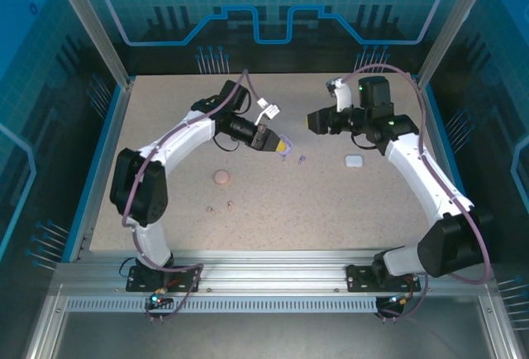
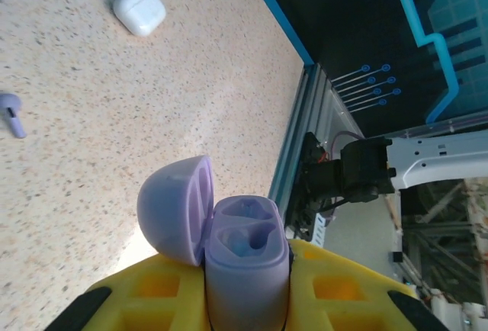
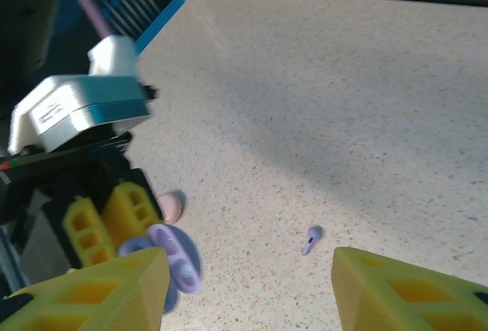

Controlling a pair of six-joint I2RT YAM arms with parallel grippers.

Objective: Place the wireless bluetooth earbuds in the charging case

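My left gripper (image 1: 275,141) is shut on a purple charging case (image 2: 245,266), held above the table with its lid (image 2: 175,209) swung open. One socket holds a pale bluish shape that I cannot make out. A purple earbud (image 1: 302,160) lies on the table just right of the case, and is seen as well in my left wrist view (image 2: 11,114) and right wrist view (image 3: 311,238). My right gripper (image 3: 248,293) hangs open above the table with nothing between its yellow fingers (image 3: 99,293). It (image 1: 317,121) is above and right of the case (image 3: 174,258).
A pink case (image 1: 221,177) lies closed left of centre, with two small pink earbuds (image 1: 211,208) (image 1: 230,204) nearer the front. A closed white case (image 1: 355,161) lies to the right, under my right arm. Blue rails (image 1: 107,152) edge the table.
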